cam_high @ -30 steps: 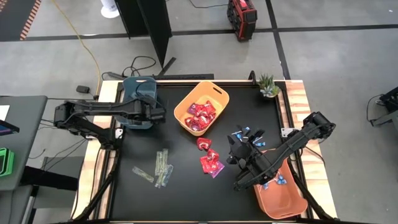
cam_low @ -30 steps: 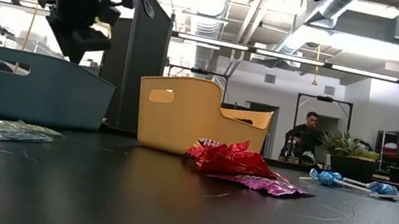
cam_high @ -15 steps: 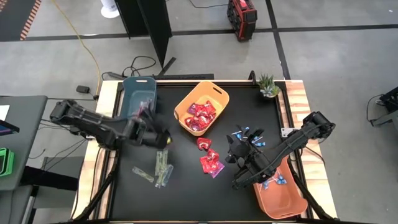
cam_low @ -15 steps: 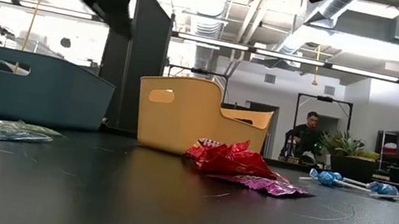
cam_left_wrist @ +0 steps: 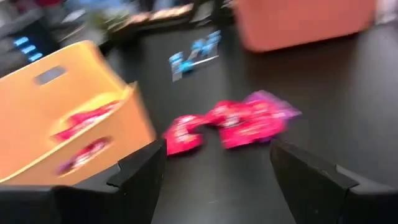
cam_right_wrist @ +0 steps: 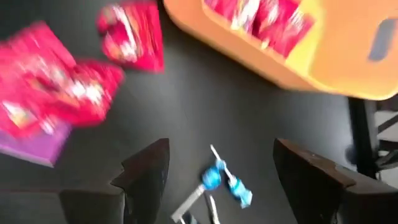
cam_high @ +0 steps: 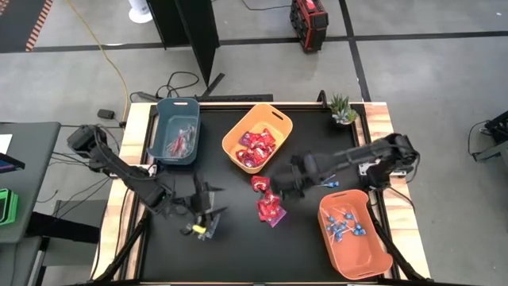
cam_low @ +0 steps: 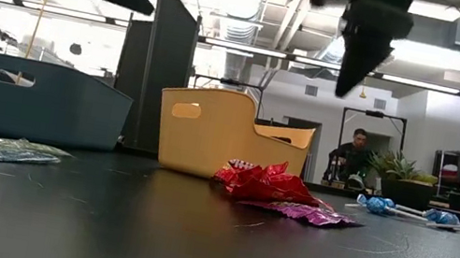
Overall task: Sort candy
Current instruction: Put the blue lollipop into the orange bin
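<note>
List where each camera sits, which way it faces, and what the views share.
High: overhead, straight down; both arms, left end effector, right end effector.
Low: table height, level across; arms overhead.
Left wrist: past its own open fingers at red packets.
Right wrist: past its own open fingers at a lollipop.
Shared: yellow bin, red packets.

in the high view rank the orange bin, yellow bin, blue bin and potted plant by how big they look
1. orange bin, clearly biggest
2. yellow bin and blue bin: they look about alike, too close to rank
3. potted plant, clearly smallest
</note>
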